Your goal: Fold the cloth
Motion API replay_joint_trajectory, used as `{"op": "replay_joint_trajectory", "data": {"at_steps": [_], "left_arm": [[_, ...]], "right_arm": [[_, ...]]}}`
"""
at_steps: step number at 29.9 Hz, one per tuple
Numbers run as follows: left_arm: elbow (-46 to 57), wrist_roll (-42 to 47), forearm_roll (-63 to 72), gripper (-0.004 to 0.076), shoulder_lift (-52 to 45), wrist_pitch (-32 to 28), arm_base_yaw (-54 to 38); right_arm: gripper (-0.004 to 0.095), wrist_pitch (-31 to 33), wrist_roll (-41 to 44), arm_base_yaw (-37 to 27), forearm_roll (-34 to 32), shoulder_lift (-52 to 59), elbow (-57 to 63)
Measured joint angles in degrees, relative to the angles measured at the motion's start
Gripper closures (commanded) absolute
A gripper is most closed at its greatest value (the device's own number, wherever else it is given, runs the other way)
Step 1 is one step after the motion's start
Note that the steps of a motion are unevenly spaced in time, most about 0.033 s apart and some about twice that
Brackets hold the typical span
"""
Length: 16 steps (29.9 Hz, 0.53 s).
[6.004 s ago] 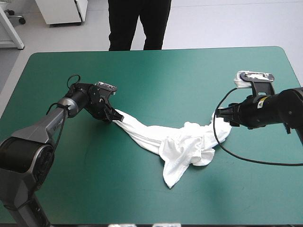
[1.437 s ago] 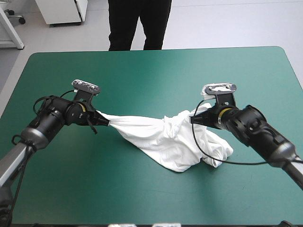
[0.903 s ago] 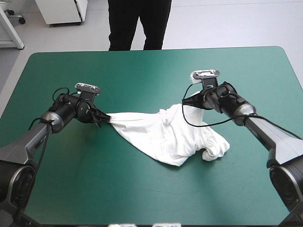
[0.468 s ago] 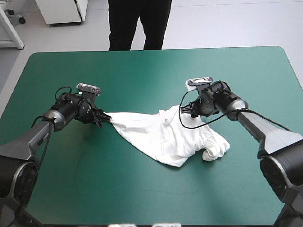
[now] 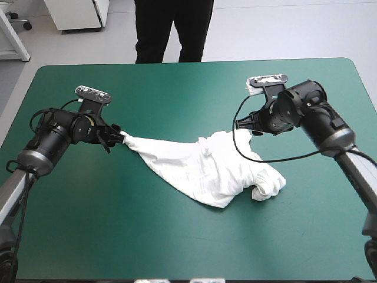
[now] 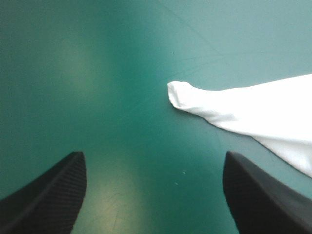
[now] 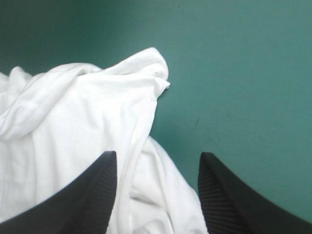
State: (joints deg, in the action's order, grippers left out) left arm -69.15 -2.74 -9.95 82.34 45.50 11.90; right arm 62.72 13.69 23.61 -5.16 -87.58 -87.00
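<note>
The white T-shirt lies crumpled on the table's middle. One twisted corner reaches toward the left, and a bunched lump sits at its right end. My left gripper hovers just left of that corner, open. In the left wrist view the fingers stand far apart, and the T-shirt's tip lies ahead of my left gripper, untouched. My right gripper hangs over the shirt's far right part, half open. In the right wrist view the T-shirt lies loose below my right gripper, with a raised fold just ahead of the fingers.
The teal-green table cover shows on every side of the shirt. Its far edge lies beyond both grippers and its front edge is nearer the camera.
The left gripper has opened and let go of the T-shirt. The left one drew back to the left. The right one pulled back to the right, off the cloth. The shirt stayed crumpled.
</note>
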Motion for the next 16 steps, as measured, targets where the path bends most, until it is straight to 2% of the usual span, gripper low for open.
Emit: {"op": "replay_joint_trajectory", "data": {"at_steps": [8,16], "left_arm": [[-0.15,-0.23,0.27,0.0162,0.87,1.49,0.0],[-6.63,-0.36,4.78,0.0162,11.48,2.27,0.0]], "right_arm": [[0.0444,4.31,-0.42,0.0,1.38,6.48,-0.24],[0.0446,7.66,-0.42,0.0,1.86,6.91,-0.29]]}}
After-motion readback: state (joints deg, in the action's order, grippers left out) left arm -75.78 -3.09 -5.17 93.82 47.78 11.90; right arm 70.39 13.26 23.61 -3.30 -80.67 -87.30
